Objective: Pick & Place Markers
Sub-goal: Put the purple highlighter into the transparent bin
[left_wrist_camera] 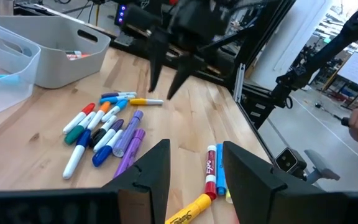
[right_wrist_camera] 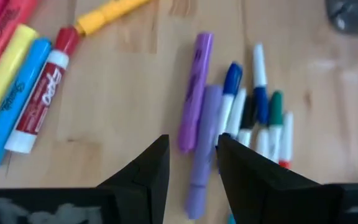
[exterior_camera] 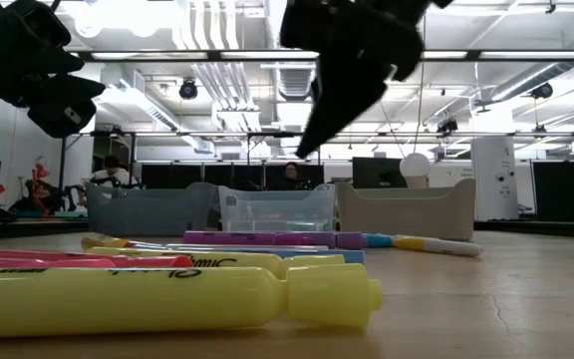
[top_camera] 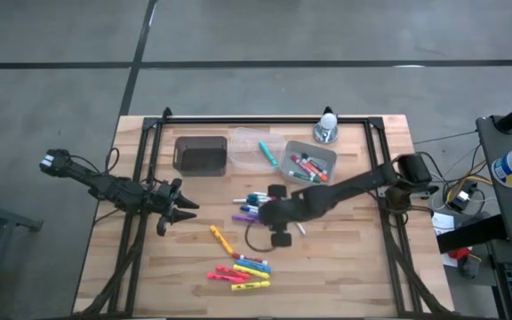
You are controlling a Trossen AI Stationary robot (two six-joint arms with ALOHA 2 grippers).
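Several markers (top_camera: pixel 252 206), white-bodied with blue, green and red caps plus two purple ones (right_wrist_camera: pixel 194 106), lie flat in a cluster at the table's middle. More neon yellow, pink and orange markers (top_camera: pixel 243 271) lie toward the near edge. My right gripper (right_wrist_camera: pixel 192 149) hangs open above the cluster, slanting down, its fingers over the purple markers and clear of them; the left wrist view shows this gripper (left_wrist_camera: pixel 168 78) above the table. My left gripper (top_camera: pixel 180 213) waits open at the table's left, pointing toward the markers, with nothing between its fingers (left_wrist_camera: pixel 160 162).
Three bins stand in a row at the far side: a dark one (top_camera: pixel 201 153), a clear one (top_camera: pixel 256 151) holding a teal marker, and a grey one (top_camera: pixel 309 162) holding several markers. A small white object (top_camera: pixel 328 124) stands behind the grey bin. Black frame rails (top_camera: pixel 145 178) run along the table's sides.
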